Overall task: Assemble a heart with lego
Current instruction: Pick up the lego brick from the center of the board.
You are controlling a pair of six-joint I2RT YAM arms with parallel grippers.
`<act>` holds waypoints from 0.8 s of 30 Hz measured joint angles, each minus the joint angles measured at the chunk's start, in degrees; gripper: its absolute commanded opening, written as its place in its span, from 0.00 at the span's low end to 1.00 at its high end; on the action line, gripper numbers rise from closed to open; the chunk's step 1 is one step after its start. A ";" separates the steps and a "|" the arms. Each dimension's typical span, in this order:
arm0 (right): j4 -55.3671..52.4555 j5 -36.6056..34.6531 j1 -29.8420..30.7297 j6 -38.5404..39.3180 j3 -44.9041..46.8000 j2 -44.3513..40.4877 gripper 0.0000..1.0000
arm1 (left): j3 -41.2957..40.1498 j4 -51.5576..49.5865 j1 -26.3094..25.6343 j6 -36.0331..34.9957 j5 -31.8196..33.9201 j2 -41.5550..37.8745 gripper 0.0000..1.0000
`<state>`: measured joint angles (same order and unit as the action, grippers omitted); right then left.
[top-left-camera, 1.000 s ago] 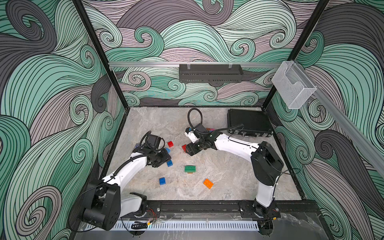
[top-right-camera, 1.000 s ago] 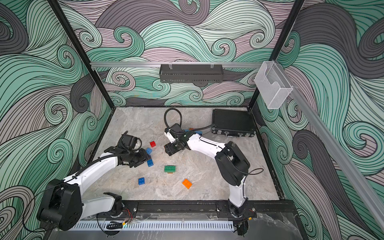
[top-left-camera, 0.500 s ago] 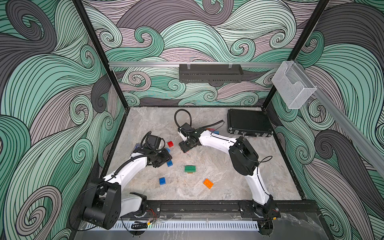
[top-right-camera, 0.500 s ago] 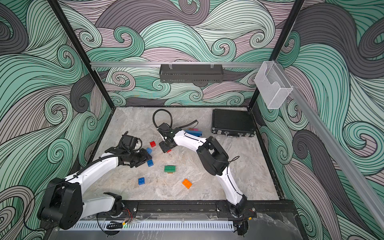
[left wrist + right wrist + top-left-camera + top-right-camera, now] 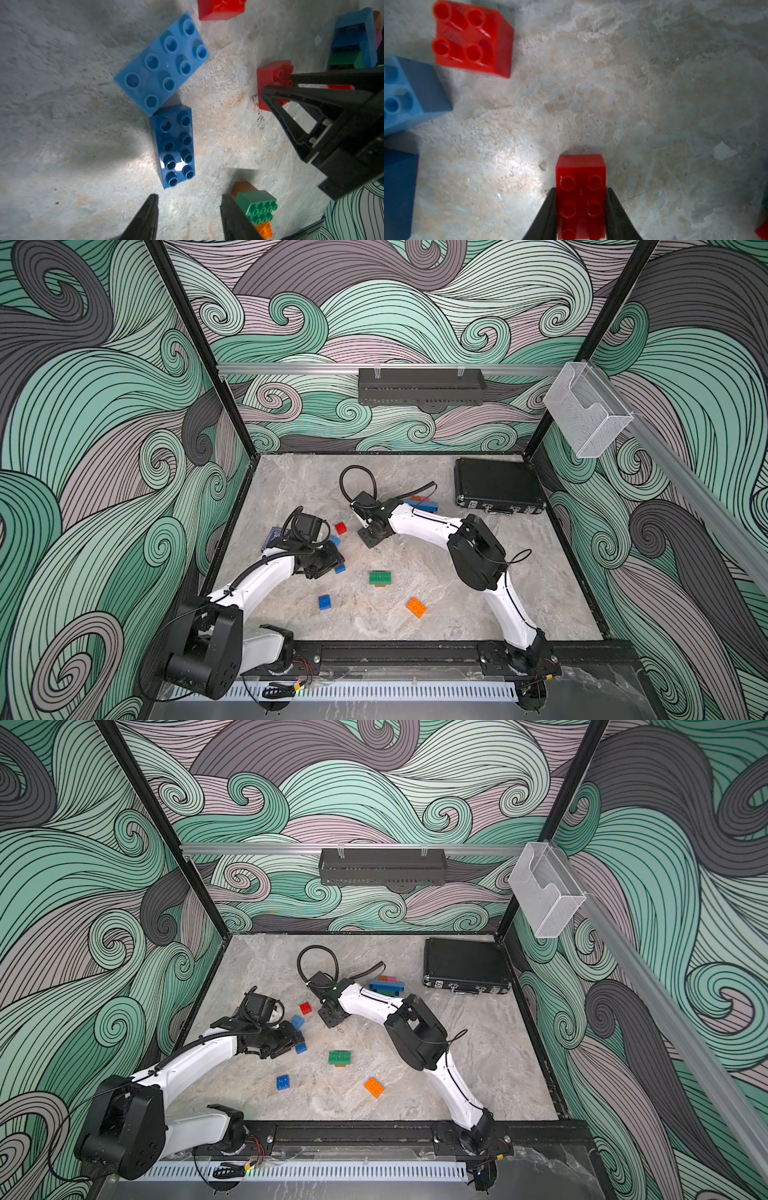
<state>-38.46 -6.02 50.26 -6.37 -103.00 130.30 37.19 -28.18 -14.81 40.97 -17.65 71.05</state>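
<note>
Red oblong brick [image 5: 580, 172]: clamped studs-up between the closed fingers of the right tool [image 5: 581, 189], low over the marble surface [image 5: 654, 83]; we cannot tell whether it rests there. Red square brick [image 5: 471, 37] lies loose near it. Left tool [image 5: 188, 197]: jaws partly apart, gripping nothing. We note the dark blue oblong brick [image 5: 173, 145] just ahead of its tips, one end touching a light blue brick [image 5: 162, 62]. Green brick [image 5: 380, 577], orange brick [image 5: 416, 607] and small blue brick [image 5: 324, 602] lie apart, nearer the arm bases.
</note>
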 measured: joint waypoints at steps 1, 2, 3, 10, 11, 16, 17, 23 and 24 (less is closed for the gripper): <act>0.24 0.26 0.00 0.81 1.27 -0.81 0.27 | -0.13 0.13 0.00 -0.02 -0.44 0.00 0.50; 0.52 0.63 0.00 1.57 2.89 -1.92 0.27 | -0.26 0.31 0.00 -0.04 -0.94 0.00 0.50; 1.09 1.22 0.00 2.32 5.42 -3.61 0.27 | -0.42 0.39 0.00 -0.07 -1.51 0.00 0.50; 2.47 3.76 0.04 6.86 24.22 -21.20 0.27 | -0.72 1.77 -0.61 -0.76 -6.47 0.83 0.51; 2.38 3.78 0.04 7.06 25.68 -23.08 0.27 | -0.74 2.12 -0.79 -0.76 -6.91 1.25 0.51; 2.19 3.78 0.33 7.04 32.52 -28.85 0.27 | -1.92 3.74 -2.75 -0.46 -8.52 1.99 0.51; 2.12 3.69 0.44 7.02 33.55 -29.05 0.27 | -2.05 3.91 -3.06 -0.35 -8.59 2.03 0.51; 1.70 3.65 2.25 6.34 35.98 -28.92 0.27 | -2.08 5.27 -5.90 0.02 -8.76 3.15 0.52; 1.99 3.67 2.82 6.16 35.98 -28.92 0.27 | -2.08 5.35 -6.40 0.02 -8.76 3.39 0.52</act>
<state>-36.47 -2.35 53.08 -0.21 -67.02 101.38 35.11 -22.83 -21.21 40.99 -26.41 74.43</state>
